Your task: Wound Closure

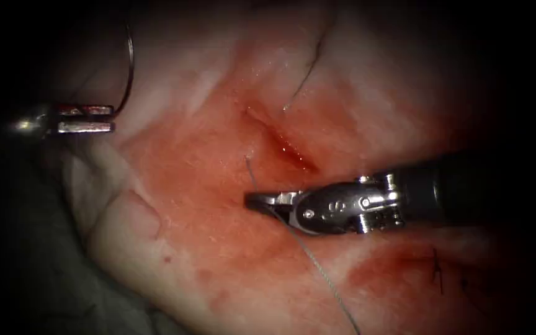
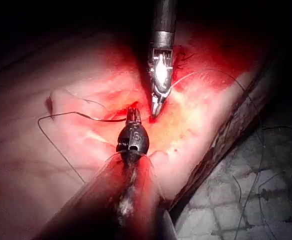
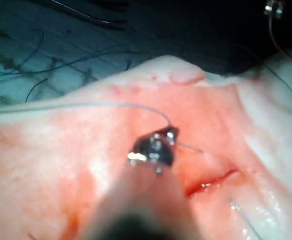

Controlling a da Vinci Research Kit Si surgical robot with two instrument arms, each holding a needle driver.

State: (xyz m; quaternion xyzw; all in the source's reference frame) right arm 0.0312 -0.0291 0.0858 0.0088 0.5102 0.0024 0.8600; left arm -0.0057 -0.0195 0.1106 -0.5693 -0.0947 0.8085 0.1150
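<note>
Nearest to us is the right arm's steel end effector. Its two jaws are closed flat on the pale grey thread, just below the short red cut in the pink, wet pork tissue. From those jaws one short run of thread climbs to the tissue surface near the cut. The longer run trails down and to the right, across the red fluid smeared around the wound.

Well apart on the left side of the cut, the left arm's end effector is narrowed onto the thin, dark, curved steel needle. We judge the hold to be near one end of the curve. The needle is clear of the tissue. Its long axis runs up and down in the endoscope view, the curve bows to the right, and the free end points up and slightly left. We cannot tell whether that end is the point or the tail.

To do this well, we would hold the thread firmly without crushing it. We would also keep the needle still and off the tissue, so its tip snags nothing.
</note>
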